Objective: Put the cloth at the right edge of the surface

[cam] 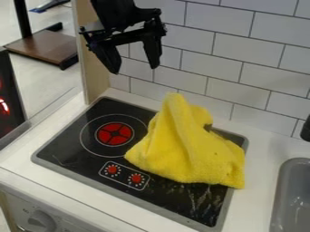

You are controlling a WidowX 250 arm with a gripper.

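The black gripper [135, 69] hangs at the upper left, in front of the tiled wall and above the stove's back left corner. Its two fingers are spread apart with nothing between them. A yellow cloth [186, 147] lies bunched over the right half of the black stove top [82, 143], with a peak standing up at its back left. The cloth is lower and to the right of the gripper, not touching it. Its lower right corner reaches the stove's grey right rim.
White counter [261, 140] surrounds the stove. A grey sink [297, 195] is at the right edge, with a black faucet [306, 129] behind it. White tiles [218, 20] rise at the back, and a wooden side panel [91, 59] stands at the left.
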